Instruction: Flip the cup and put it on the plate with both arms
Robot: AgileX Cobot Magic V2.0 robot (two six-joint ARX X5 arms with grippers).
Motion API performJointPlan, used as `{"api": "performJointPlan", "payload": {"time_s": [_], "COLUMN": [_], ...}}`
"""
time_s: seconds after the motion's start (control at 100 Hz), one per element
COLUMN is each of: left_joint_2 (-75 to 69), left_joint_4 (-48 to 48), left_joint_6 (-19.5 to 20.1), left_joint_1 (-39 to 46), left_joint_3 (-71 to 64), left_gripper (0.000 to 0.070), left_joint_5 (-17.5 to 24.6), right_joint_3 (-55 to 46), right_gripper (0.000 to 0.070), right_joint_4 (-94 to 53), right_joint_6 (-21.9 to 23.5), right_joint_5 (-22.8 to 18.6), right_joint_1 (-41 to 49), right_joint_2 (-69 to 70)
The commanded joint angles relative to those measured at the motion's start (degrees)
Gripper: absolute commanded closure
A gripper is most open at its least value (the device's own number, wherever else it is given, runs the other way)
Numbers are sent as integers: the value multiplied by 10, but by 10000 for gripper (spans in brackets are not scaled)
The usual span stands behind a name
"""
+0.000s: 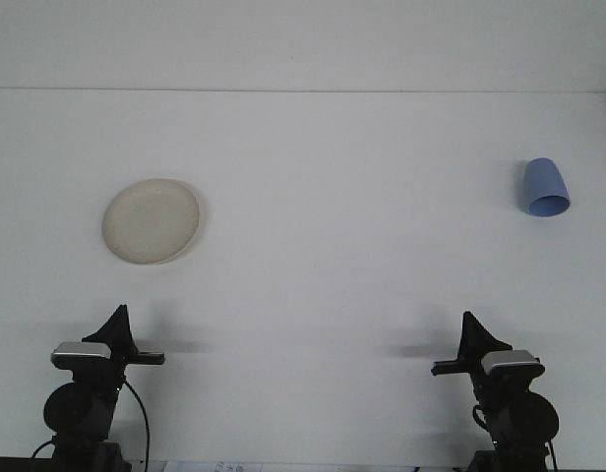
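- Surface (323,265): white and matte, it fills the front view from the bottom edge up to a thin horizontal line near the top, with a paler band beyond that line.
- Left end effector (117,320): lowest and nearest at the left, a dark pointed shape rising above a grey block on a black arm base, with a short black bar projecting to the right. Whether its fingers are spread or pressed together cannot be told from this view; it holds nothing and touches neither task object.
- Cable (141,418): a thin black loop hanging beside the left arm base.
- Right end effector (470,332): nearest at the right, a dark pointed shape above a grey block, with a short bar projecting to the left. Its finger state likewise cannot be told; nothing is in its grasp.
- Shadows: soft grey patches lie on the surface just inboard of each end effector.
- Plate (151,220): cream, round and bare, lying flat on the surface left of centre, farther out than the left end effector and well apart from it.
- Cup (545,187): blue, on the surface at the far right, tipped so that its open rim faces the camera and downward, well apart from the plate and from the right end effector.
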Motion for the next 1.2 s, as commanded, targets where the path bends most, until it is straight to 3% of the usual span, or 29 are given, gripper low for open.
{"api": "performJointPlan", "payload": {"time_s": [0.0, 0.13, 0.24, 0.27, 0.36, 0.4, 0.63, 0.87, 1.03, 1.19], "left_joint_2": [-1, -1, -1, -1, -1, -1, -1, -1, -1, -1], "left_joint_4": [7, 8, 8, 7, 7, 7, 7, 7, 8, 7], "left_joint_6": [9, 9, 9, 9, 9, 9, 9, 9, 9, 9], "left_joint_1": [0, 0, 0, 0, 0, 0, 0, 0, 0, 0], "left_joint_3": [-11, -11, -11, -11, -11, -11, -11, -11, -11, -11], "left_gripper": [685, 684, 684, 685, 685, 685, 684, 685, 685, 684], "left_joint_5": [-2, -3, -3, -3, -3, -3, -3, -3, -2, -3], "right_joint_3": [-1, 27, 89, 110, 187, 219, 377, 464, 465, 465], "right_gripper": [695, 696, 674, 614, 291, 233, 233, 233, 233, 234], "right_joint_4": [15, 33, 26, 21, -9, -24, -80, -57, -10, 98], "right_joint_6": [55, 117, 94, 77, 14, -13, -125, -148, -164, -192], "right_joint_5": [0, 20, 61, 69, 106, 113, 163, 179, 144, 45], "right_joint_1": [0, 0, 0, 0, 0, 0, -5, -89, -176, -261], "right_joint_2": [0, 0, 26, 39, 105, 140, 362, 588, 691, 781]}}
